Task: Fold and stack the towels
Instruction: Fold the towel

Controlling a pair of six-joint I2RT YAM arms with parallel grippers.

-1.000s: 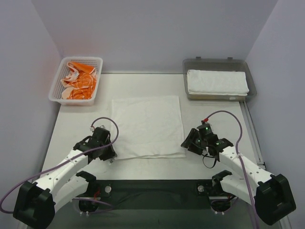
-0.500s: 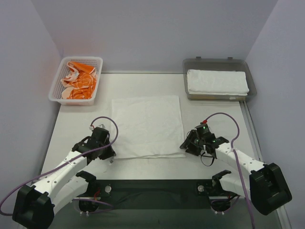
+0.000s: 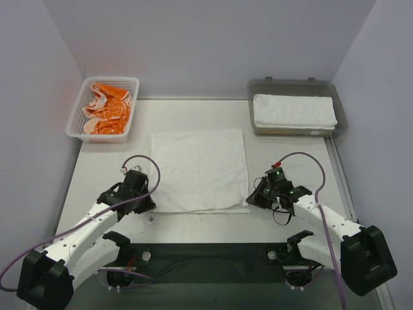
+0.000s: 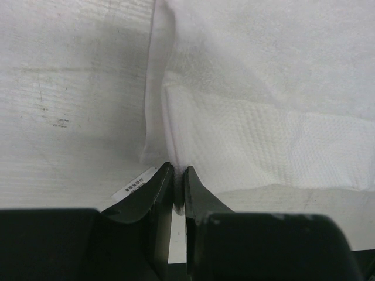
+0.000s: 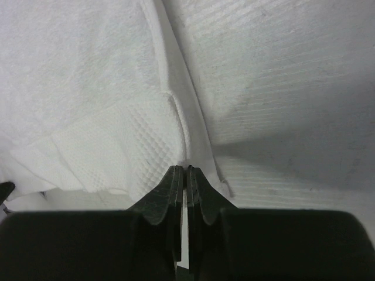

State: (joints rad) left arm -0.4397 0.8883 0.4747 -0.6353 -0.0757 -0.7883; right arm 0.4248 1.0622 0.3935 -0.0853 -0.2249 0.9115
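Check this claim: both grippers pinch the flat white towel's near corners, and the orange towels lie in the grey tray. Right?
No. The top external view shows the orange towels in the white mesh basket, not the grey tray. The left gripper and right gripper pinch the flat white towel's near corners.

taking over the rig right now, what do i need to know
Left tool: shut on the near left corner of the flat white towel.
Right tool: shut on its near right corner.
Things: that towel lies spread on the table; a folded white towel sits in the grey tray; an orange-and-white towel is crumpled in the mesh basket.
Done: tray towel folded.
Left: fold the spread towel, stack it, then the basket one.
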